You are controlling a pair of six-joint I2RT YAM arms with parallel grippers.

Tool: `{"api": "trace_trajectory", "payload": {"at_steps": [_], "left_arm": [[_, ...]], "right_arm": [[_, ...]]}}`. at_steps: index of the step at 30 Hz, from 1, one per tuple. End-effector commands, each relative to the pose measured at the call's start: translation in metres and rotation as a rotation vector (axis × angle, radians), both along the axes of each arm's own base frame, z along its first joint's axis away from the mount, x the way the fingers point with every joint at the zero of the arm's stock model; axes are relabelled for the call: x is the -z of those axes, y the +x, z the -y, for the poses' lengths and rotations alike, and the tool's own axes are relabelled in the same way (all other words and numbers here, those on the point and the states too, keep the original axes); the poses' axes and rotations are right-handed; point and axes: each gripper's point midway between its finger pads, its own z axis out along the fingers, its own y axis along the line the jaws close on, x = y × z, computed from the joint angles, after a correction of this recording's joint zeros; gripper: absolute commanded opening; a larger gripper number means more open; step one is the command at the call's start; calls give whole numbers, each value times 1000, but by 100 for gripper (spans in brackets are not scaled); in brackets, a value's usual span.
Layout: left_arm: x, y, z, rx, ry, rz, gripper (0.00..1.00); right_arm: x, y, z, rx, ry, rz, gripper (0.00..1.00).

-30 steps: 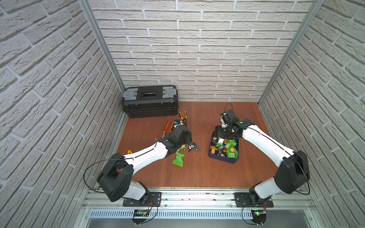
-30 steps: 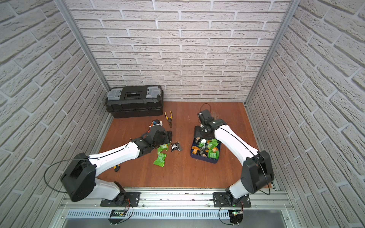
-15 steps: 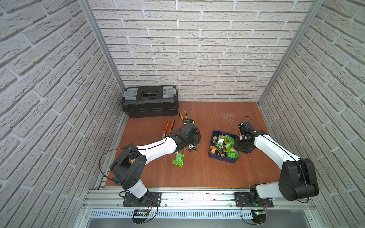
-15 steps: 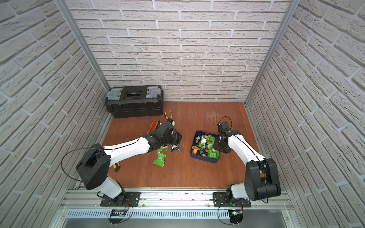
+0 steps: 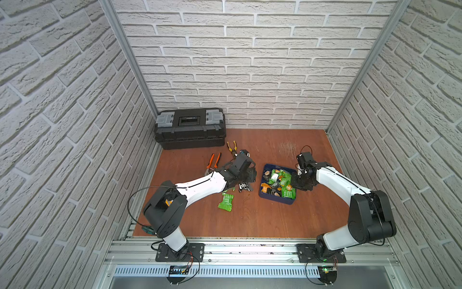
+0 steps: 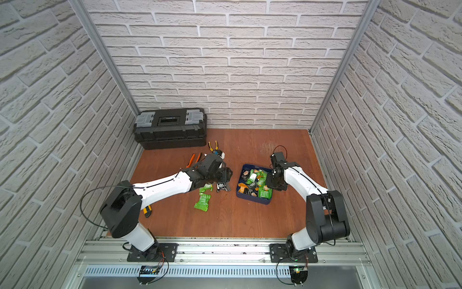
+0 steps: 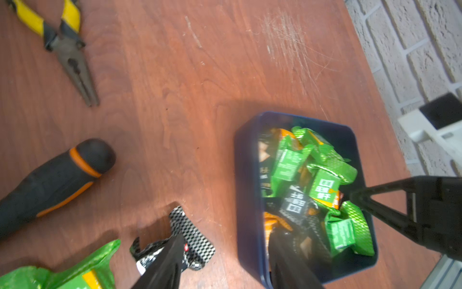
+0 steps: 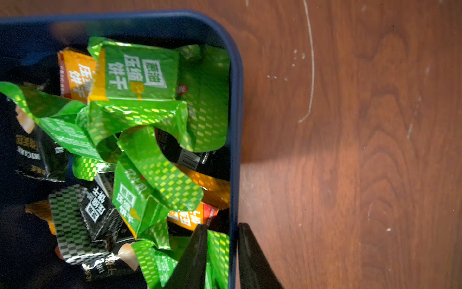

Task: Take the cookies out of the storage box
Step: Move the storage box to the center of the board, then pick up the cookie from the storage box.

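The right tool (image 8: 222, 226) straddles one wall of the shallow navy-blue rectangular plastic storage box (image 8: 236, 100), jaws narrow; whether they pinch it, I cannot tell. The left tool (image 7: 227, 237) hangs spread over the opposite wall. Crinkly green, orange and black cookies (image 8: 140, 75) fill the box on the wooden counter (image 8: 350, 150).

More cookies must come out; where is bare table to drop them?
Bare: the front strip between the green packet and the front rail, and the scratched wood behind the storage box up to the back wall. Crowded: between the box and left end effector, and around the pliers.
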Motion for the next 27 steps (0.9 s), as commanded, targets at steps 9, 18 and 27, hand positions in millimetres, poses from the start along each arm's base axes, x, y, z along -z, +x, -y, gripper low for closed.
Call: {"api": "trace_trajectory", "payload": {"at_steps": [9,18,27], "left_arm": [[17,-13,93,455,162,20,62],[48,-12,125,527,185,-89,73],[59,-22,149,626,125,-176,70]], "right_arm": [[-38,14,8,30,4,187,40],[-47,-24,41,140,-16,227,42],[-45,-31,40,148,7,225,42]]}}
